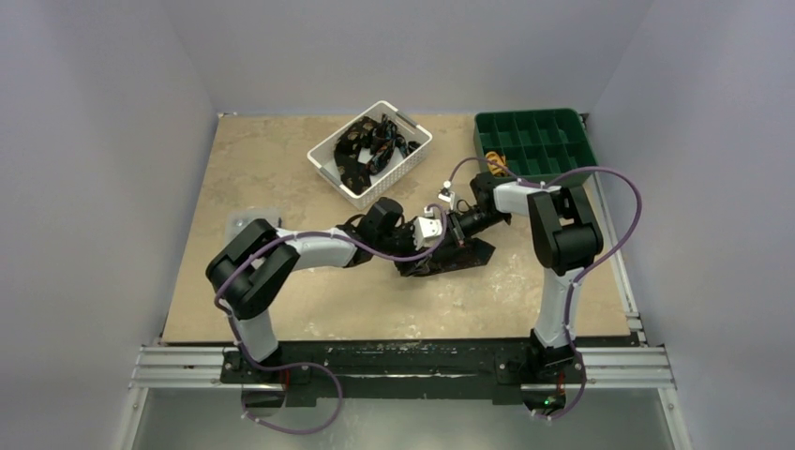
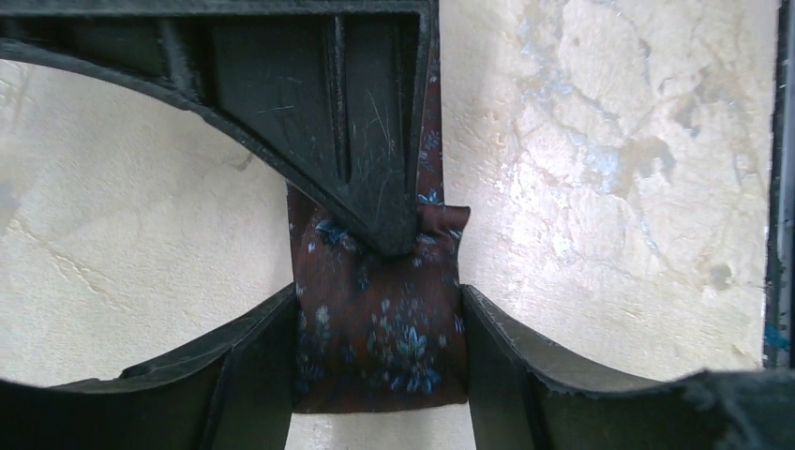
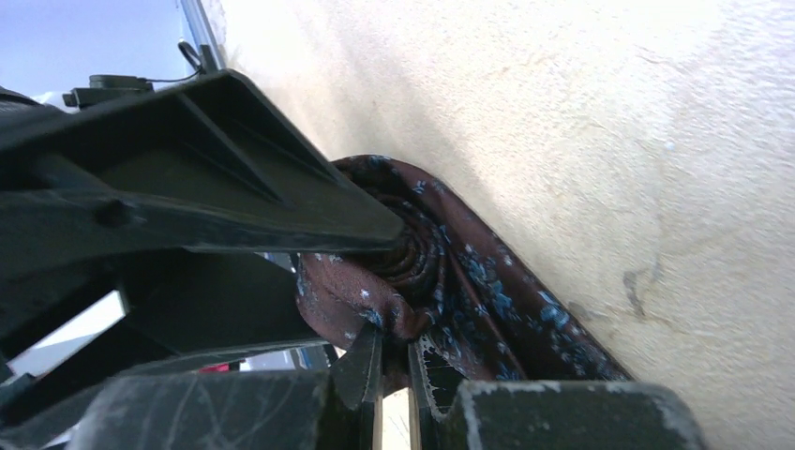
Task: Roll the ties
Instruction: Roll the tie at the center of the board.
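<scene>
One tie (image 1: 452,260), dark brown with small blue marks, lies partly rolled at the table's middle. Both grippers meet over it. My left gripper (image 1: 427,236) comes in from the left. In the left wrist view the left gripper (image 2: 378,314) has its fingers (image 2: 253,366) against both side edges of the tie (image 2: 380,352), partly open. My right gripper (image 1: 454,228) comes in from the right. In the right wrist view the right gripper (image 3: 394,342) is nearly closed, pinching a fold of the rolled tie (image 3: 441,272). One right finger (image 2: 375,178) presses on the fabric.
A white basket (image 1: 412,161) with several dark ties (image 1: 370,145) stands at the back centre. A green divided tray (image 1: 534,141) stands at the back right, with something orange (image 1: 497,164) in one near cell. Grey walls enclose the table.
</scene>
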{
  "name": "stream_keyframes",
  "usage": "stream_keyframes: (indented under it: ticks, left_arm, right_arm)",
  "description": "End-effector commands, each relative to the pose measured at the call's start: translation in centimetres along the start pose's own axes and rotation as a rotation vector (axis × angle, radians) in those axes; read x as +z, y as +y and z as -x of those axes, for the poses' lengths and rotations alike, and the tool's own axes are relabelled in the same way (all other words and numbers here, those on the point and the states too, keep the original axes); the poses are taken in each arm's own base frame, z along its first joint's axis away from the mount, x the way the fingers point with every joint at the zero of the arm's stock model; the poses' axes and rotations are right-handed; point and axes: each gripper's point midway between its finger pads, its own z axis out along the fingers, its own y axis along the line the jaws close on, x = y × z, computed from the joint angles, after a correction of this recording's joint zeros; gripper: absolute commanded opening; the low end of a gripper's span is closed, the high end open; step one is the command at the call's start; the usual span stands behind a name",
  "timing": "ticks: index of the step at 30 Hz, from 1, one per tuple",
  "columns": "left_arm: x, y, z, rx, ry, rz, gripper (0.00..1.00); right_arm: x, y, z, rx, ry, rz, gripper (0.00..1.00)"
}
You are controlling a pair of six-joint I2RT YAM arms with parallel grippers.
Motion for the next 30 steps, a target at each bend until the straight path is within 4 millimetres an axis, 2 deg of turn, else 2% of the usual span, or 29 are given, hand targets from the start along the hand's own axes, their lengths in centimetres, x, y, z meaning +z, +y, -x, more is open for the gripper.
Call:
stream_keyframes:
  ticks: [1, 12, 17, 21, 24, 27, 28, 30]
  left_arm:
    - [-1.5, -0.7, 4.0, 0.022, -0.166, -0.029, 0.59]
    - [0.4, -0.1, 2.0, -0.02, -0.135, 0.003, 0.62]
    - [0.8, 0.1, 0.6, -0.012, -0.118, 0.021, 0.7]
    - [1.7, 0.6, 0.4, 0.002, -0.093, 0.024, 0.71]
    - [2.0, 0.3, 0.5, 0.0, -0.079, -0.005, 0.59]
    - [2.2, 0.3, -0.1, -0.022, -0.042, 0.0, 0.38]
    - [2.2, 0.6, -0.7, -0.035, -0.017, 0.02, 0.28]
    - [1.9, 0.8, -2.0, -0.051, 0.03, 0.052, 0.15]
  right_arm:
    - [-0.3, -5.4, -1.3, -0.047, 0.064, -0.222, 0.0]
    - [-0.8, -7.5, -1.3, -0.012, 0.075, -0.339, 0.0]
    - [-0.9, -8.1, -1.8, 0.007, 0.093, -0.368, 0.0]
    - [-0.9, -8.1, -1.9, 0.011, 0.099, -0.367, 0.0]
    - [-0.8, -7.8, -1.7, 0.016, 0.095, -0.353, 0.0]
    - [-0.7, -6.7, -1.4, 0.011, 0.084, -0.306, 0.0]
    - [-0.7, -6.1, -1.3, 0.013, 0.081, -0.285, 0.0]
    - [-1.0, -4.6, -1.1, 0.003, 0.075, -0.243, 0.1]
